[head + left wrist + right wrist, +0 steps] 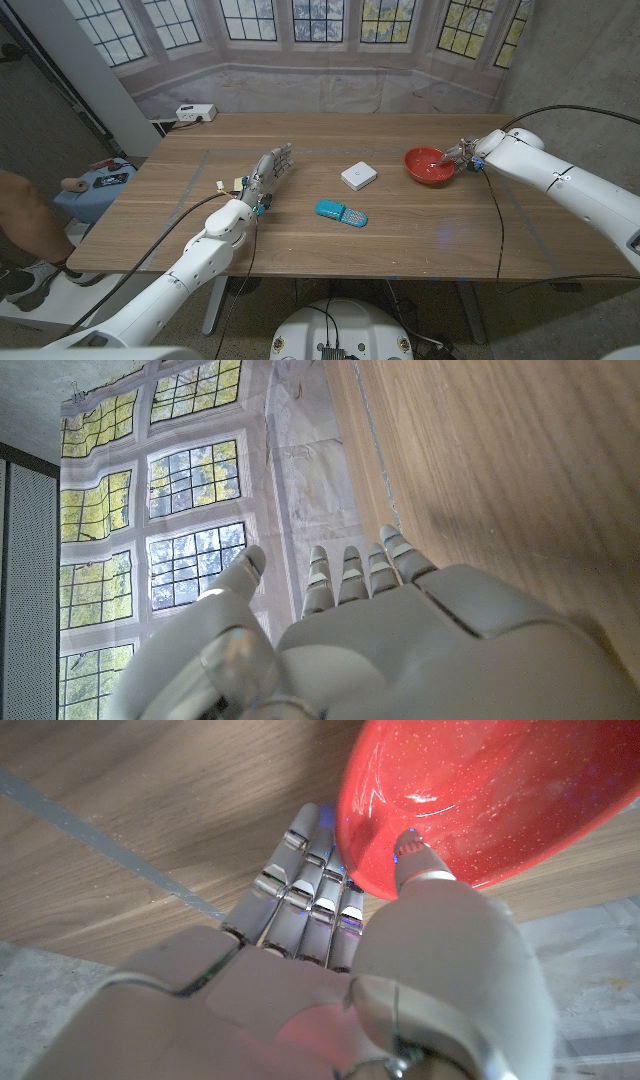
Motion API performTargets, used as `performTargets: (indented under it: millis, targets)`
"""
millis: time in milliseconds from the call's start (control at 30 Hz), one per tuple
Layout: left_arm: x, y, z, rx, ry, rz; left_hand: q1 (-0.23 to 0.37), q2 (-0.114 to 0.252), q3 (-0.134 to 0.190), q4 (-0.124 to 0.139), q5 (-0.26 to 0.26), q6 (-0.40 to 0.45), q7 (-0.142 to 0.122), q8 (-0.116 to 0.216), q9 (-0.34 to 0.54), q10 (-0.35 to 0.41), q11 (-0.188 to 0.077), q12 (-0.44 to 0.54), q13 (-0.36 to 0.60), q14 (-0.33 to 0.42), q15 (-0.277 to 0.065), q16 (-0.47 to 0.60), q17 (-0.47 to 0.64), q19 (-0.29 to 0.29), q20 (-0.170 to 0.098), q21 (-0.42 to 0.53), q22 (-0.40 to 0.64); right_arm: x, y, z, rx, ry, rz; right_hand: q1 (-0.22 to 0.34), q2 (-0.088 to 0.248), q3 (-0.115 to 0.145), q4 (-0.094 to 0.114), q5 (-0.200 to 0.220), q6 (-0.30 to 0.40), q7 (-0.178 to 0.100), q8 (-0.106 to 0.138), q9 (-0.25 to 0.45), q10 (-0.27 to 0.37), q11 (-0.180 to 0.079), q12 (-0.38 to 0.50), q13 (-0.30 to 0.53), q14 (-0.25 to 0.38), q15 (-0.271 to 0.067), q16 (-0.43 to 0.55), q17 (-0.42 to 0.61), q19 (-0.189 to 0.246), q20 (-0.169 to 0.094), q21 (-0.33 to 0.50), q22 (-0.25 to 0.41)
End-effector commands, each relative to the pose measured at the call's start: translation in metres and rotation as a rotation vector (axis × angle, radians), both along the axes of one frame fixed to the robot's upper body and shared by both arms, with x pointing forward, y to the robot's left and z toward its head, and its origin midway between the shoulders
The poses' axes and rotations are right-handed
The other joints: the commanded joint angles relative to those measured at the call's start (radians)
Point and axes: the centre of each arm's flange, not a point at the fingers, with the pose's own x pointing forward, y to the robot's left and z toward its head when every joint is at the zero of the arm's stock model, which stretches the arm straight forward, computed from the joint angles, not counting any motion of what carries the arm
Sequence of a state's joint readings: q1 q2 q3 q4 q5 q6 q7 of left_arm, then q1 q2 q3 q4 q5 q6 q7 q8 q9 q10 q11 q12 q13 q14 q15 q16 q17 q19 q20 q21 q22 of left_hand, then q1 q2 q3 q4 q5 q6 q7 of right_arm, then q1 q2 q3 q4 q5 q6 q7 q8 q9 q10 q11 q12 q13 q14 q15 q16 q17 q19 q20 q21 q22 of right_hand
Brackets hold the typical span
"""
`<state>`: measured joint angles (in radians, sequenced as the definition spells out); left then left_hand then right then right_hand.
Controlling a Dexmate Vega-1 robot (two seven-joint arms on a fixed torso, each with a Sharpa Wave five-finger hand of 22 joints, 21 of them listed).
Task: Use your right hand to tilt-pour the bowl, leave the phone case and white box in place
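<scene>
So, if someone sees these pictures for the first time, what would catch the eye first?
Most likely the red bowl on the table's right side, gripped at its rim by the right hand, thumb inside and fingers beneath. Next, the turquoise phone case and white box mid-table, with the left hand waiting to their left.

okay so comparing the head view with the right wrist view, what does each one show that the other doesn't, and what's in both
Head view alone: the white box and the teal phone case lying apart near the table's middle, the left hand with nothing in it, and a white power strip at the table's far edge.

Right wrist view alone: the grip up close, with the thumb inside the rim and the fingers beneath the outside wall.

Both: the red bowl, the right hand holding it at its rim, and the wooden table.
</scene>
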<state>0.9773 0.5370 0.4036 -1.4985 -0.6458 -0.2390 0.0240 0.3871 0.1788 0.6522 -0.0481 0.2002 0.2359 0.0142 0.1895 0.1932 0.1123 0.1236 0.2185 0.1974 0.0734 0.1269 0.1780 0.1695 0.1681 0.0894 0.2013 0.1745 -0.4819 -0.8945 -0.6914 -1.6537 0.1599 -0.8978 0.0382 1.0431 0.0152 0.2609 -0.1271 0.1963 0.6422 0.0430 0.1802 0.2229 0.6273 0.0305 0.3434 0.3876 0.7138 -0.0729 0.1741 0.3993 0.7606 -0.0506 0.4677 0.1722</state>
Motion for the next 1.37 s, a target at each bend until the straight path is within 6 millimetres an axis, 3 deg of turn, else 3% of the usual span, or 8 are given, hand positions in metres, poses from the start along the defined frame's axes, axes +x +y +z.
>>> performTargets:
  millis: [33,433,700,867,1033,1367]
  targets:
    - [-0.003,0.004,0.008,0.007,-0.012,0.011,0.001,-0.002,0.002,0.004,0.007,0.006,0.003,0.004,0.001,0.000,0.009,-0.002,0.003,0.003,0.010,0.007,0.004,0.003,0.007,0.005,0.005,-0.009,0.000,0.007,0.014,-0.040,0.017,-0.011,-0.003,0.003,-0.004,0.006,-0.010,0.000,0.008,0.002,-0.015,0.010,-0.015,-0.004,-0.029,0.015,-0.003,-0.007,-0.011,0.008,-0.009,0.001]
    - [-0.008,0.011,0.007,0.009,-0.016,0.018,0.001,-0.003,0.004,0.003,0.007,0.007,0.002,0.004,0.002,0.001,0.009,-0.002,0.003,0.002,0.010,0.005,0.004,0.003,0.008,0.005,0.005,-0.021,0.001,0.009,0.039,-0.090,0.021,-0.022,0.003,0.005,0.000,0.007,-0.016,0.004,0.011,0.001,-0.024,0.019,-0.027,-0.011,-0.044,0.024,0.003,-0.016,-0.020,0.014,-0.018,0.001]
    - [-0.012,0.015,0.003,0.005,-0.020,0.021,0.000,-0.003,0.005,0.003,0.007,0.008,0.003,0.004,0.002,0.002,0.009,-0.002,0.002,0.003,0.010,0.005,0.004,0.003,0.008,0.004,0.005,-0.031,0.004,0.009,0.051,-0.126,0.026,-0.033,0.016,0.007,0.007,0.006,-0.022,0.000,0.012,0.001,-0.033,0.012,-0.037,-0.017,-0.053,0.023,0.009,-0.020,-0.025,0.013,-0.024,0.001]
    - [-0.015,0.018,0.000,0.003,-0.019,0.022,0.001,-0.003,0.005,0.002,0.007,0.008,0.003,0.004,0.002,0.002,0.009,-0.002,0.002,0.002,0.011,0.004,0.003,0.003,0.008,0.004,0.005,-0.036,0.009,0.011,0.055,-0.149,0.033,-0.052,0.029,0.004,0.019,0.002,-0.023,0.001,0.015,0.000,-0.035,0.010,-0.044,-0.022,-0.056,0.021,0.017,-0.018,-0.024,0.013,-0.028,0.001]
    - [-0.017,0.021,-0.001,-0.002,-0.022,0.025,0.001,-0.003,0.005,0.002,0.007,0.009,0.004,0.004,0.002,0.001,0.008,-0.003,0.002,0.001,0.009,0.004,0.004,0.003,0.008,0.004,0.005,-0.040,0.012,0.013,0.058,-0.173,0.036,-0.110,0.054,-0.007,0.053,-0.005,-0.021,-0.001,0.019,-0.002,-0.033,0.005,-0.056,-0.033,-0.060,0.021,0.026,-0.019,-0.025,0.013,-0.035,0.001]
    - [-0.020,0.026,-0.005,-0.009,-0.012,0.029,0.001,-0.003,0.005,0.001,0.007,0.009,0.003,0.004,0.002,0.002,0.005,-0.003,0.002,0.001,0.008,0.004,0.003,0.003,0.007,0.004,0.005,-0.043,0.015,0.014,0.068,-0.196,0.034,-0.113,0.061,-0.003,0.051,-0.006,-0.026,-0.005,0.019,-0.004,-0.042,-0.001,-0.067,-0.040,-0.066,0.021,0.024,-0.026,-0.033,0.012,-0.043,0.001]
